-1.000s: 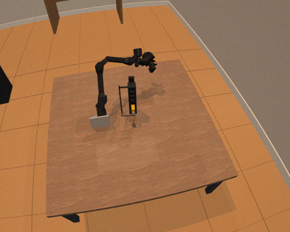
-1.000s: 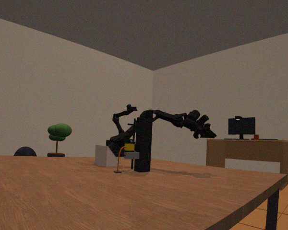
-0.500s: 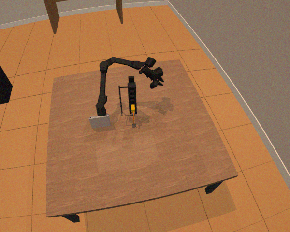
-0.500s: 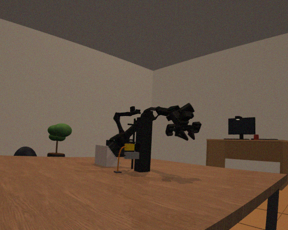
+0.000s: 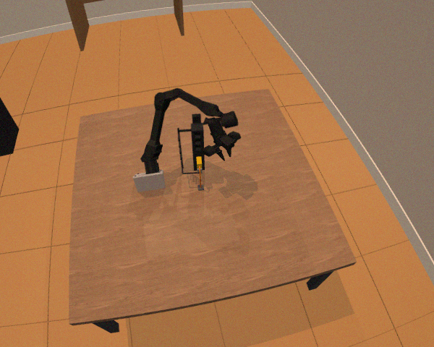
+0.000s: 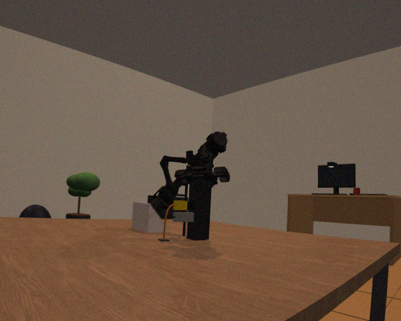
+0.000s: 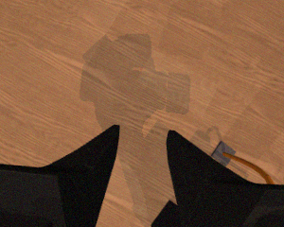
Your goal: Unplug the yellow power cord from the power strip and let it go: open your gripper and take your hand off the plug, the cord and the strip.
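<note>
the yellow plug [image 5: 199, 161] [image 6: 180, 205] lay low at the near end of the black strip [image 5: 197, 130] [image 6: 198, 210]; whether its prongs were seated could not be told. the gripper [image 5: 226, 157] [image 6: 198, 174] [image 7: 143, 133] was partly open, its fingers apart with only bare space between them, and held nothing. the plug's long axis looked about level, its cord [image 5: 200, 177] [image 6: 164, 223] [image 7: 253, 165] end pointing near and left, the cord bending down to a small grey block [image 5: 200, 187] [image 6: 164, 239] [image 7: 223, 154] on the table [image 5: 210, 261] [image 6: 159, 276] [image 7: 33, 95]. the plug was left of the gripper and lower.
</note>
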Robot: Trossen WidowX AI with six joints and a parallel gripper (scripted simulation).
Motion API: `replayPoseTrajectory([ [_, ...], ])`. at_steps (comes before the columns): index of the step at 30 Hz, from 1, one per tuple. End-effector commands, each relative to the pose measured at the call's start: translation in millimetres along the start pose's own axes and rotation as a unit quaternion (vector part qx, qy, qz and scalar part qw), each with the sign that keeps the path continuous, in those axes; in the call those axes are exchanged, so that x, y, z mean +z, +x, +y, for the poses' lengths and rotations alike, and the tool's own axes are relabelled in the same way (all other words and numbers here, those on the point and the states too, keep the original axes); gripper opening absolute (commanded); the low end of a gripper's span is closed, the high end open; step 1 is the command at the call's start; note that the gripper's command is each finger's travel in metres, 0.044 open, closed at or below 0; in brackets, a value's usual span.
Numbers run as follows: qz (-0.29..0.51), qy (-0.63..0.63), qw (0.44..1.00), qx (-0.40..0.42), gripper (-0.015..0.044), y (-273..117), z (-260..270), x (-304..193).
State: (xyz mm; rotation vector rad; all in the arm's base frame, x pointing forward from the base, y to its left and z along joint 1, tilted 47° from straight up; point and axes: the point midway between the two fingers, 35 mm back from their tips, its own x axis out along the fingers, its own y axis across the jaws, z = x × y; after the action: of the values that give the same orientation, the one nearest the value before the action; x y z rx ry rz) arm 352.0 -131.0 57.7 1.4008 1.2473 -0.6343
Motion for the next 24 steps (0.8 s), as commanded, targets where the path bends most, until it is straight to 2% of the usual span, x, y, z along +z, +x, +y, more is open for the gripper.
replayPoseTrajectory([
  [1,0.090,0.117,0.987,-0.063,0.0160,3.5,-70.6,-0.4],
  [8,0.222,0.247,0.938,-0.101,0.0160,-7.7,-131.8,-21.2],
  [24,0.222,0.247,0.938,-0.101,0.0160,-8.6,-128.7,-23.2],
])
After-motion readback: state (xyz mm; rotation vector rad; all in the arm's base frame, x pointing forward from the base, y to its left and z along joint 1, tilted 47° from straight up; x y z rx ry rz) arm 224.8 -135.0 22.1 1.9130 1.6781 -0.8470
